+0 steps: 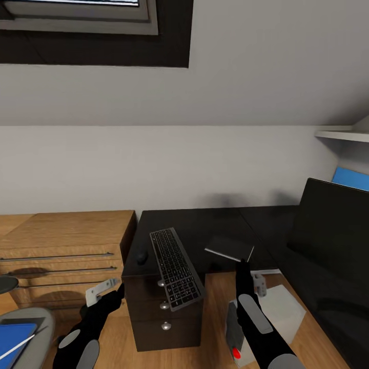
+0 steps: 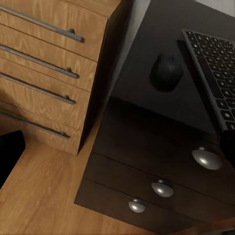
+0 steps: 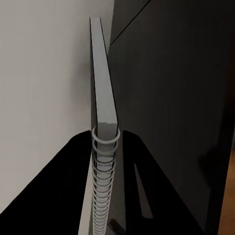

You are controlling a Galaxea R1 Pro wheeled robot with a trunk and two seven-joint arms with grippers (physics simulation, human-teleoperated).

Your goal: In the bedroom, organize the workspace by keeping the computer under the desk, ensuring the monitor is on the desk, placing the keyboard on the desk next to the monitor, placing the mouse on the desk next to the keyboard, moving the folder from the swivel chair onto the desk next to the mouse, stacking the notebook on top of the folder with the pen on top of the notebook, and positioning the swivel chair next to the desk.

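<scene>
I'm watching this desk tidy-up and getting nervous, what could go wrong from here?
1. The keyboard overhangs the desk's front edge above the drawers; a nudge could tip it off.
2. The right end effector pinches the notebook by its spiral edge only; it might slip.
3. The mouse sits near the desk corner, close to the left end effector.

We count one keyboard (image 1: 176, 268), one mouse (image 1: 142, 257), one notebook (image 1: 229, 248), one monitor (image 1: 333, 246), one computer (image 1: 266, 312), one folder (image 1: 15, 335), one pen (image 1: 20, 344), three round drawer knobs (image 1: 164, 305) and two end effectors: left (image 1: 114, 292), right (image 1: 242, 270).
</scene>
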